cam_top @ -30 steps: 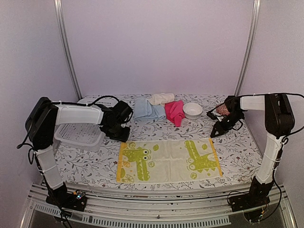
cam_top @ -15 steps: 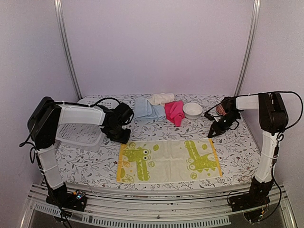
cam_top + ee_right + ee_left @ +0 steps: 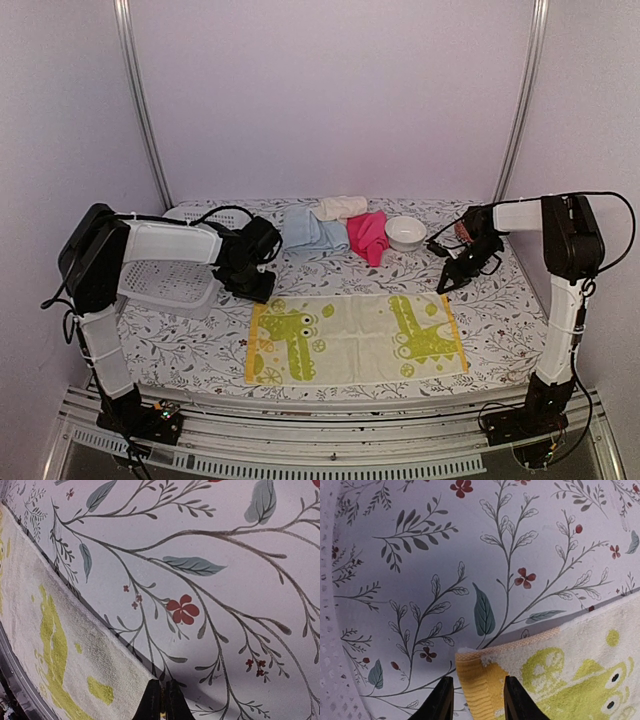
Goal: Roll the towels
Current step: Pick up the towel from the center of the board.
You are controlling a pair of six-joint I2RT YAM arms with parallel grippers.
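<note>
1. Down at the far-left corner of the yellow-green towel (image 3: 560,680), the left gripper (image 3: 475,704) has its fingers parted a little, with the corner sitting between them. Lined up for a pinch, I'd guess.
2. The right gripper (image 3: 161,700) is pinched closed on the towel's far-right corner.
3. That towel lies flat across the near middle, so no rolling yet.
4. The pink towel (image 3: 368,235), blue towel (image 3: 310,232) and cream towel (image 3: 340,207) are bunched at the back, waiting.
5. The white bowl (image 3: 405,232) and the basket (image 3: 165,283) have nothing visible inside, though the left arm hides part of the basket.

Nubby terry yellow-green towel (image 3: 560,680) on smooth floral covering (image 3: 470,555).
</note>
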